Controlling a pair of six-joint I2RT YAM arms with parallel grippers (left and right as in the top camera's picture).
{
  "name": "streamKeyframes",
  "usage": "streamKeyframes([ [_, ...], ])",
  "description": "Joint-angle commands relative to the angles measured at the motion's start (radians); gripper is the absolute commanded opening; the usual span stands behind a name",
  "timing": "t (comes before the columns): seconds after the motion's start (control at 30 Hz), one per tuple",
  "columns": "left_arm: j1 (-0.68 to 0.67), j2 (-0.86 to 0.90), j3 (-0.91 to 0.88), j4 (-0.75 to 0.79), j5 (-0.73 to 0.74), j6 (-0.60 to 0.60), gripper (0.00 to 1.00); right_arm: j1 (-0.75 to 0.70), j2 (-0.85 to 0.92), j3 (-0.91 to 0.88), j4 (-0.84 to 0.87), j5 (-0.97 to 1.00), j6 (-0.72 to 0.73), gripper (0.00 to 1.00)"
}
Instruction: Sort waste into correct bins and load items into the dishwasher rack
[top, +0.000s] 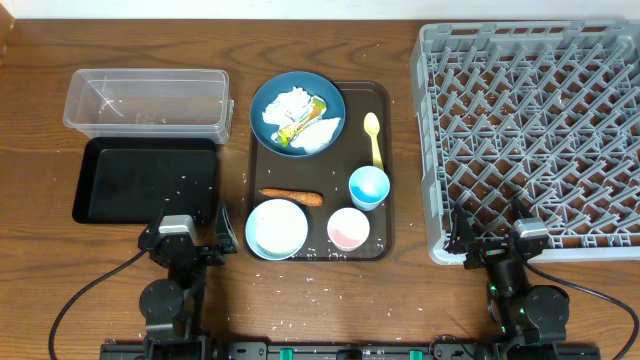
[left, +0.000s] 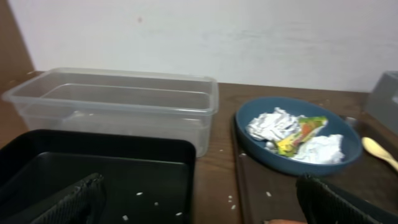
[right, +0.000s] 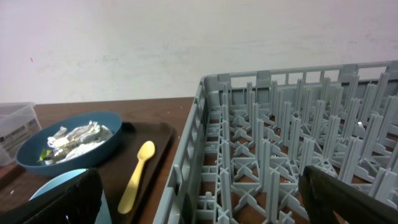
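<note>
Start state, nothing gripped. Left claw (left: 199, 198) is wide open and empty, parked at the near edge of the table (top: 40, 260), its fingers over the near right corner of the black tray (top: 135, 185). Right claw (right: 199, 186) is also wide open and empty, sitting at the near left corner of the dishwasher rack (top: 530, 130). The rack is on the right side of the table with no items in it. The clear tub (top: 150, 100) is far left, directly behind the black tray and just beside it. I can't make out anything solid inside the tub. The brown serving tray (top: 300, 170) sits mid-table between the bins and the rack. On it, at the far left, is the dark blue bowl (top: 268, 92) holding crumpled white paper (top: 285, 105) with the yellow-green wrapper (top: 300, 124) lying across it. The yellow spoon (top: 374, 140) lies flat to the right of that bowl, bowl end away from the robot. The light blue cup (top: 368, 186) stands upright just below the spoon handle, and the pink cup (top: 348, 228) is upright near it. The light blue bowl (top: 276, 228) is upright with white rice in it, at the tray's near left. The carrot (top: 290, 196) lies flat between the two bowls. Rice grains (left: 230, 199) are scattered on the black tray, on the table between the trays and along the near table edge.
</note>
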Motion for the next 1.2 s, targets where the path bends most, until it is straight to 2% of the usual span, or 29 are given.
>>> streamKeyframes([
  [0.0,0.003,0.002,0.029,-0.002,0.070,0.009,0.99,0.010,0.001,0.038,-0.016,-0.018,0.003,0.99],
  [0.13,0.003,0.079,0.141,-0.008,0.074,0.010,0.99,0.010,0.066,0.153,-0.085,-0.032,-0.006,0.99],
  [0.27,0.002,0.272,0.322,-0.068,0.117,0.063,0.99,0.010,0.208,0.315,-0.165,-0.037,-0.043,0.99],
  [0.4,-0.002,0.541,0.528,-0.118,0.179,0.062,0.99,0.010,0.373,0.476,-0.279,-0.039,-0.047,0.99],
  [0.53,-0.053,0.834,0.755,-0.163,0.177,0.062,0.99,0.010,0.539,0.607,-0.372,-0.038,-0.050,0.99],
  [0.63,-0.107,1.068,0.964,-0.262,0.173,0.063,0.99,0.010,0.644,0.681,-0.436,-0.035,-0.050,0.99],
  [0.8,-0.189,1.489,1.426,-0.606,0.173,0.063,0.99,0.011,0.754,0.730,-0.465,-0.066,-0.048,0.99],
  [0.9,-0.238,1.720,1.695,-0.768,0.174,0.103,0.99,0.011,0.793,0.730,-0.471,-0.084,-0.034,0.99],
  [1.0,-0.277,1.873,1.838,-0.784,0.178,0.114,0.99,0.011,0.811,0.730,-0.490,-0.125,-0.034,0.99],
  [1.07,-0.296,1.930,1.853,-0.752,0.178,0.115,0.99,0.011,0.816,0.730,-0.504,-0.141,-0.034,0.99],
  [1.17,-0.325,2.004,1.852,-0.712,0.177,0.205,0.99,0.011,0.819,0.730,-0.523,-0.140,-0.034,0.99],
])
